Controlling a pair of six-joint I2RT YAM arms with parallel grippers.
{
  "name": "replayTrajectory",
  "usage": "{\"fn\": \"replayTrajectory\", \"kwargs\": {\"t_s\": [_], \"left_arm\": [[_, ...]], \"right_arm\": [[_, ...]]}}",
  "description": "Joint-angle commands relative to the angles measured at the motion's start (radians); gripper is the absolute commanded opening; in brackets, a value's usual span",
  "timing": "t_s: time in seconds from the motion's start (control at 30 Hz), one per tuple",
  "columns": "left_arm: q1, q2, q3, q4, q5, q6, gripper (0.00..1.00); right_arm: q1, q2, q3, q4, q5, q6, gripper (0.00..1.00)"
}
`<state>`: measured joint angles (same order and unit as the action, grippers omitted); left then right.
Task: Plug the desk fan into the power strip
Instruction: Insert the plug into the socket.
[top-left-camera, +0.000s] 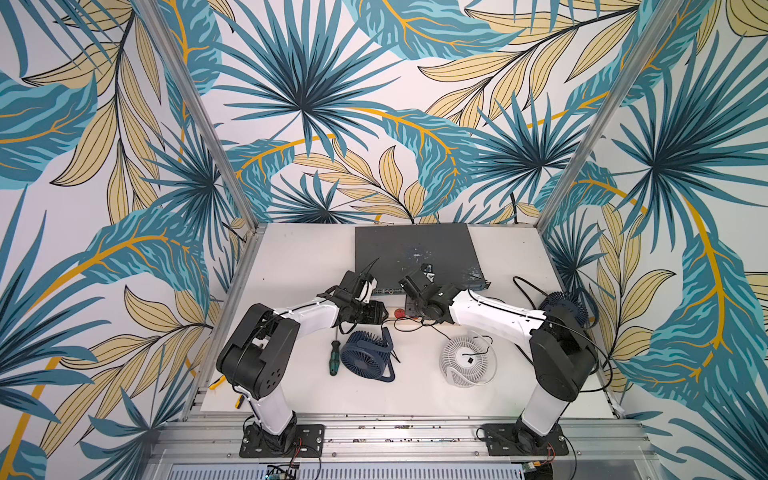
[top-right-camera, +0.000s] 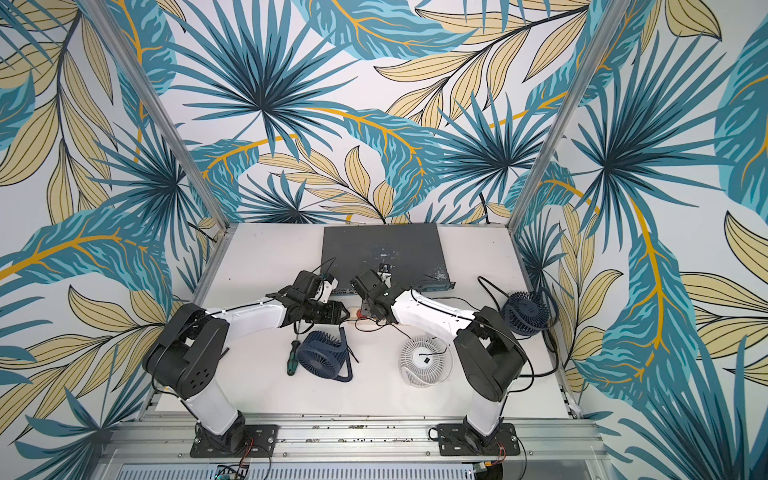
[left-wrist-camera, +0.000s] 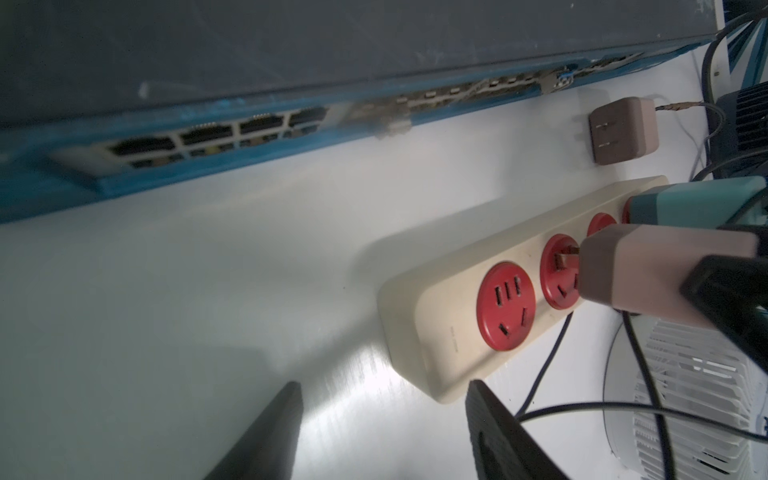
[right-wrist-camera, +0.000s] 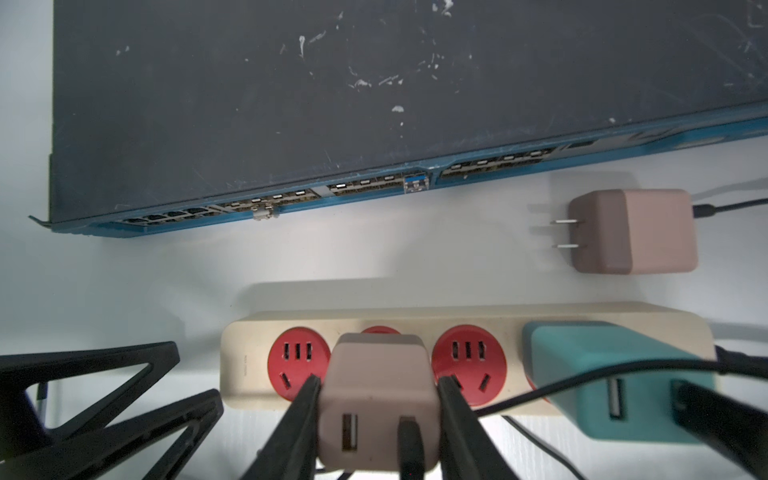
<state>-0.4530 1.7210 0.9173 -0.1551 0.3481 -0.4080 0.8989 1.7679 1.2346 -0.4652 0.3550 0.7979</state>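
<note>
The pink adapter (right-wrist-camera: 374, 415), clamped in the right claw (right-wrist-camera: 378, 380), is best squared to the second socket (left-wrist-camera: 557, 286) of the power strip (right-wrist-camera: 415, 320) on the desk (right-wrist-camera: 374, 257) and pressed straight; nothing is held by the half-open left claw (left-wrist-camera: 382, 385).

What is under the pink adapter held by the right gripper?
A red socket of the power strip; the pink adapter in the right gripper covers most of it. Its prongs show, not fully in.

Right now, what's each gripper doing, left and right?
Left gripper: jaws open, holding nothing.
Right gripper: jaws shut on the dusty-pink cube-shaped plastic plug adapter.
</note>
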Motion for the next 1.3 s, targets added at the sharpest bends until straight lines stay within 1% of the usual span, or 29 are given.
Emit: {"fn": "replayTrajectory", "kwargs": {"t_s": [0.0,0.13,0.37,0.5,0.67,0.83,0.97,1.27], "left_arm": [[0.007,0.005,0.025,-0.006,0.001,0.018,0.66],[0.009,0.008,0.026,-0.004,0.002,0.018,0.66],[0.010,0.008,0.024,-0.001,0.006,0.015,0.66],[0.011,0.005,0.022,0.000,0.009,0.015,0.65],[0.013,0.005,0.020,0.003,0.010,0.015,0.65],[0.012,-0.002,0.019,0.000,0.011,0.018,0.65],[0.015,-0.003,0.018,0.002,0.009,0.018,0.65],[0.016,-0.004,0.011,0.003,0.013,0.018,0.65]], "right_arm": [[0.004,0.087,-0.108,-0.094,-0.028,0.019,0.00],[0.013,0.110,-0.155,-0.088,-0.053,0.011,0.00],[0.035,0.187,-0.154,-0.073,-0.083,-0.014,0.00],[0.039,0.204,-0.164,-0.069,-0.098,-0.014,0.00],[0.051,0.216,-0.217,-0.054,-0.118,-0.007,0.00],[0.086,0.209,-0.229,-0.085,-0.088,0.010,0.00],[0.099,0.164,-0.264,-0.053,-0.051,0.027,0.00],[0.143,0.088,-0.295,0.045,0.087,0.031,0.00]]}}
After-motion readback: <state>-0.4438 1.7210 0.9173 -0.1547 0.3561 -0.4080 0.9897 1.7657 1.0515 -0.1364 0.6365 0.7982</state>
